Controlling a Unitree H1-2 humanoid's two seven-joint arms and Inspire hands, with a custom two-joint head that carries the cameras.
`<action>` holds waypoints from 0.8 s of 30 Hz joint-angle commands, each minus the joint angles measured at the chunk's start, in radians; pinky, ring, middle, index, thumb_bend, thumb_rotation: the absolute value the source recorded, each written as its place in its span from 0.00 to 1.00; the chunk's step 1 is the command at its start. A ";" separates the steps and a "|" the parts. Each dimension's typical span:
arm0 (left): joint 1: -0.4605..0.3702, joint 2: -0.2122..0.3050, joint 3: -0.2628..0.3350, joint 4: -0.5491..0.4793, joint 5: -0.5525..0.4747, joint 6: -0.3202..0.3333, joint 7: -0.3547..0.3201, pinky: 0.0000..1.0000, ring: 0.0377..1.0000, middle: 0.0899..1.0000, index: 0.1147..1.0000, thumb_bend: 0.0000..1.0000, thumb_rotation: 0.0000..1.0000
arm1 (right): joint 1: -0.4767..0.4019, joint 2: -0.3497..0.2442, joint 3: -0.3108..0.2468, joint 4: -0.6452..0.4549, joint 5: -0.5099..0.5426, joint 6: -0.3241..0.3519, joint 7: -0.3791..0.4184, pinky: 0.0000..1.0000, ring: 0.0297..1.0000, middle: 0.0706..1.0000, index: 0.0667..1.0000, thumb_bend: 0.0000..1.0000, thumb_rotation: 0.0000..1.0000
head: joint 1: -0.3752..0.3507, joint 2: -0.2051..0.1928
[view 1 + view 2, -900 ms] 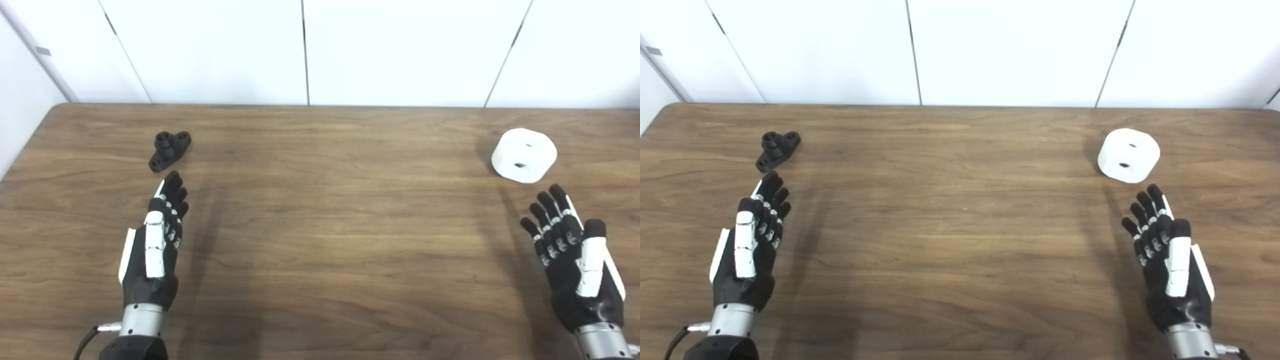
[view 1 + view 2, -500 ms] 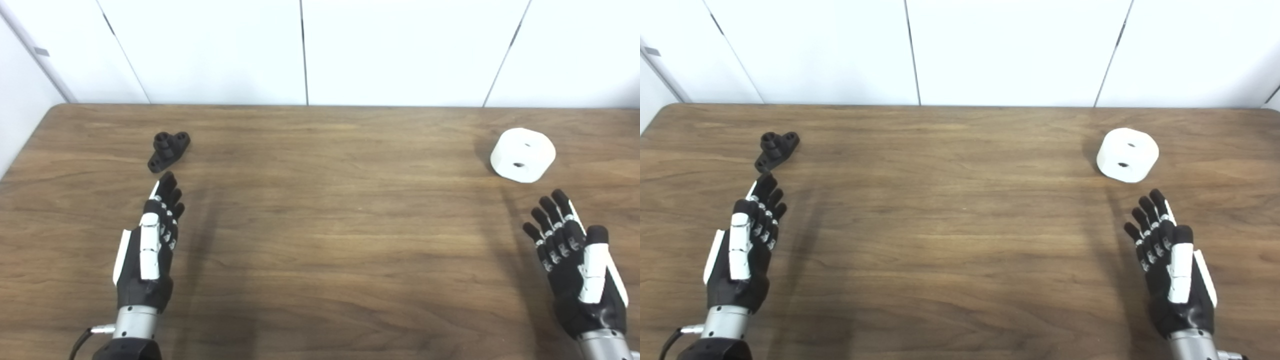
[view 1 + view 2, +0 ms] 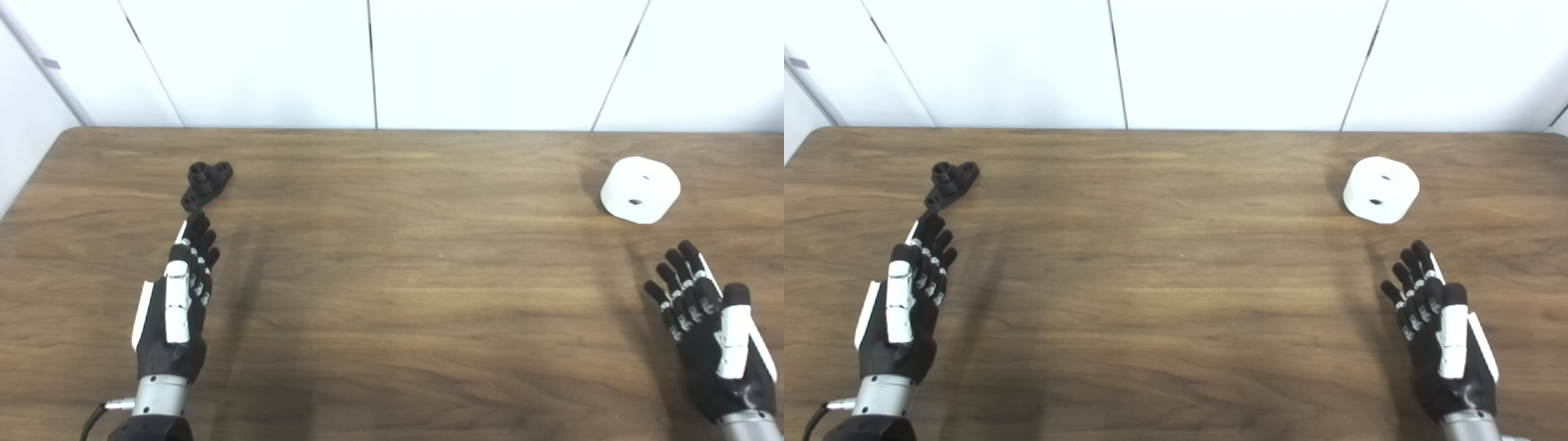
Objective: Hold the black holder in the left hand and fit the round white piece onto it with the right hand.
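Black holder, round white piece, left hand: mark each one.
black holder [image 3: 207, 183], left eye view, middle of its body.
round white piece [image 3: 640, 189], left eye view, top face.
left hand [image 3: 174, 306], left eye view, back of the hand.

A wooden table [image 3: 392, 294] fills most of both views, its brown grain running side to side, with a rounded corner at its far left. Soft dark shadows lie in long streaks on the table's near half. Just behind the table's far edge stands a white wall [image 3: 490, 61] of flat panels, split by thin dark seams [image 3: 372, 61]. To the table's far left a small grey tab [image 3: 51, 63] sits on the wall.
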 commanded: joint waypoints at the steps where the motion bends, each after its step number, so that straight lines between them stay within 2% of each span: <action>1: 0.281 -0.055 -0.033 -0.089 0.034 -0.081 -0.008 1.00 1.00 1.00 0.98 0.44 1.00 | -0.015 -0.033 -0.022 -0.031 0.014 -0.100 0.026 0.93 0.98 0.99 0.99 0.65 1.00 | 0.018 -0.008; 7: 0.285 -0.067 -0.057 -0.083 0.087 -0.098 0.000 0.96 0.97 0.98 0.96 0.41 1.00 | -0.012 -0.047 -0.031 -0.003 0.015 -0.114 0.041 0.94 0.98 0.99 1.00 0.64 1.00 | 0.109 -0.058; 11: 0.287 -0.081 -0.072 -0.073 0.109 -0.097 0.008 0.93 0.95 0.96 0.94 0.40 0.98 | -0.011 -0.058 -0.028 0.035 0.006 -0.145 0.063 0.99 1.00 1.00 1.00 0.70 1.00 | 0.158 -0.101; 13: 0.289 -0.084 -0.079 -0.070 0.114 -0.098 0.010 0.93 0.95 0.96 0.93 0.39 0.96 | -0.013 -0.062 -0.028 0.056 0.014 -0.159 0.074 1.00 1.00 1.00 1.00 0.72 1.00 | 0.169 -0.112; 17: 0.287 -0.083 -0.093 -0.061 0.133 -0.109 0.014 0.93 0.95 0.96 0.93 0.34 0.94 | -0.018 -0.061 -0.031 0.085 0.018 -0.172 0.072 1.00 1.00 1.00 1.00 0.68 1.00 | 0.200 -0.140; 24: 0.279 -0.084 -0.105 -0.042 0.156 -0.129 0.026 0.90 0.94 0.95 0.92 0.25 0.91 | -0.029 -0.067 -0.028 0.123 0.008 -0.194 0.069 1.00 1.00 1.00 1.00 0.68 0.99 | 0.222 -0.164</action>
